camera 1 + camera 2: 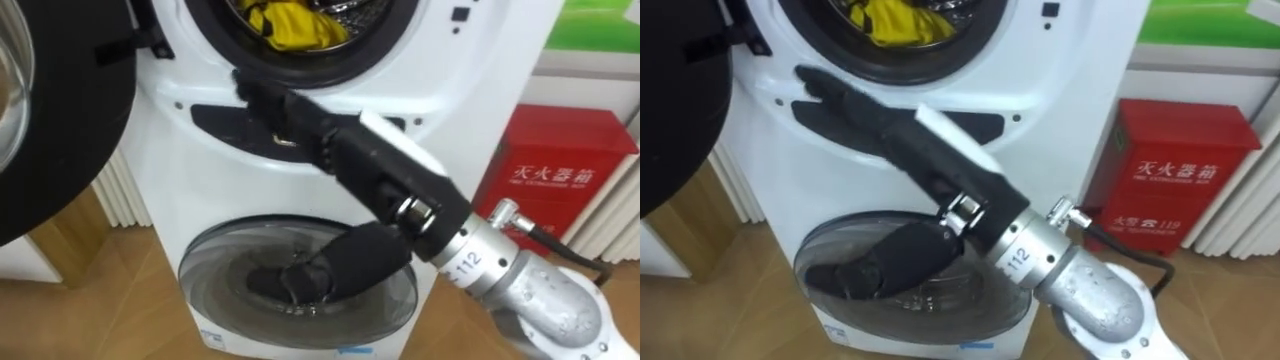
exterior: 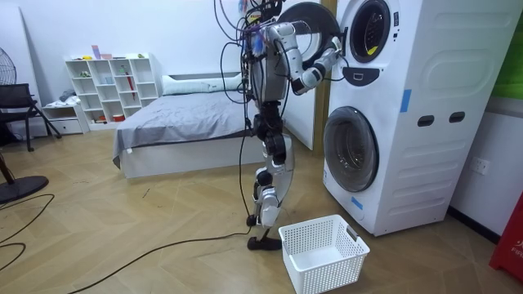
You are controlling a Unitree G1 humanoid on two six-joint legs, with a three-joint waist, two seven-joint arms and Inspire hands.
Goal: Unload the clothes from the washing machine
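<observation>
You see a white washing machine [image 1: 480, 90], and the clothes [image 1: 290, 25] in its upper drum are bright yellow. Your right hand [image 1: 345, 150] is black. On the right there is a red box [image 1: 565, 165] with white signs. The near basket [image 2: 327, 265] is white with a grid pattern. The floor [image 2: 122, 220] is light brown wood in a herringbone pattern.
</observation>
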